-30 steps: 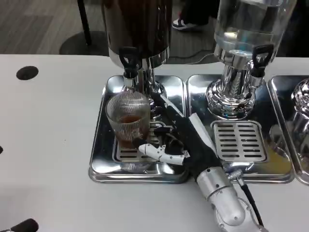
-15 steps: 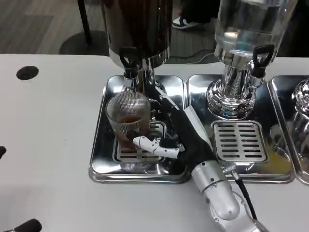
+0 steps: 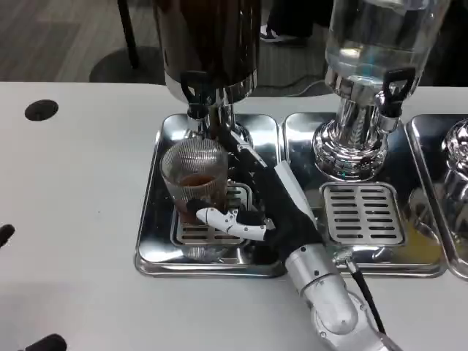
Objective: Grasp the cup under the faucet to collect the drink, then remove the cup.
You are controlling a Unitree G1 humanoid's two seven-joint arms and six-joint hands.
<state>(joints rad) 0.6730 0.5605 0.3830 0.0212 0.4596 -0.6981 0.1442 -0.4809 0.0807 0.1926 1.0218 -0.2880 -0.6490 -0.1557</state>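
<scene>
Over the left drip tray (image 3: 150, 241), the right hand (image 3: 252, 201) was seen reaching in from the right, its fingers (image 3: 219, 219) spread around the cup (image 3: 194, 183); whether they had closed on the glass could not be told. The cup stood upright just left of the hand, under the black-handled faucet (image 3: 196, 93) of the dark dispenser (image 3: 208, 44). Ribbed clear glass was seen, with a little brown drink at the bottom. Polished steel surrounded it, the slotted grate (image 3: 194, 232) beneath.
</scene>
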